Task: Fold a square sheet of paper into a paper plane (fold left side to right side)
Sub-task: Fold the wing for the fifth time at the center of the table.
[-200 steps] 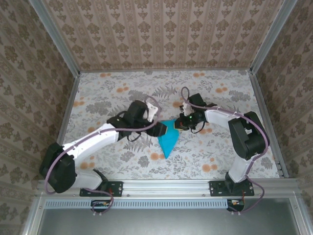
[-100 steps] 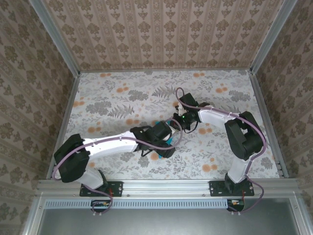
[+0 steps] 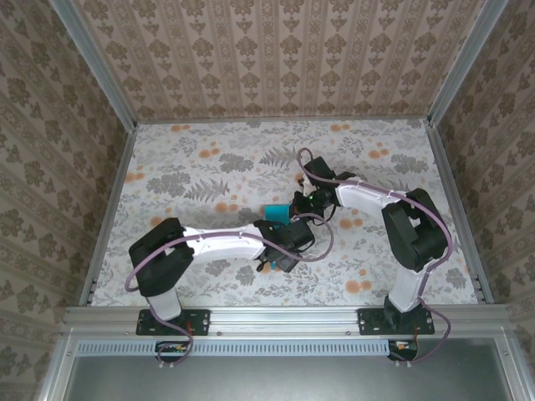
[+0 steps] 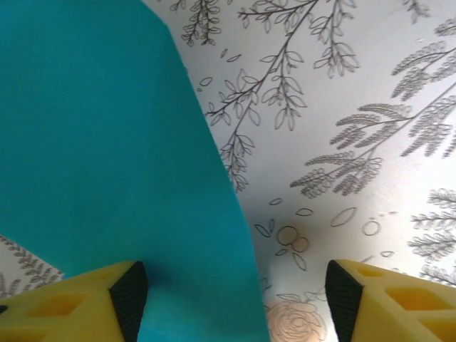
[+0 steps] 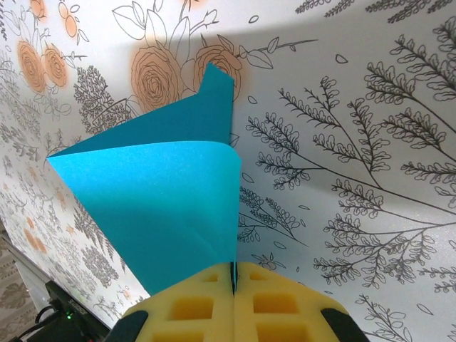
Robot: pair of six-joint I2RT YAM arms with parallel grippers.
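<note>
Floral tabletop [image 3: 192, 167] is spreading across the overhead frame, the square sheet of paper [image 3: 275, 210] lying partly folded at its centre. At lower centre of its wrist frame the right gripper [image 5: 233, 285] is pinching the sheet's edge. With jaws apart, the left gripper [image 4: 231, 292] is hovering, turquoise paper reaching its lower-left pad.
</note>
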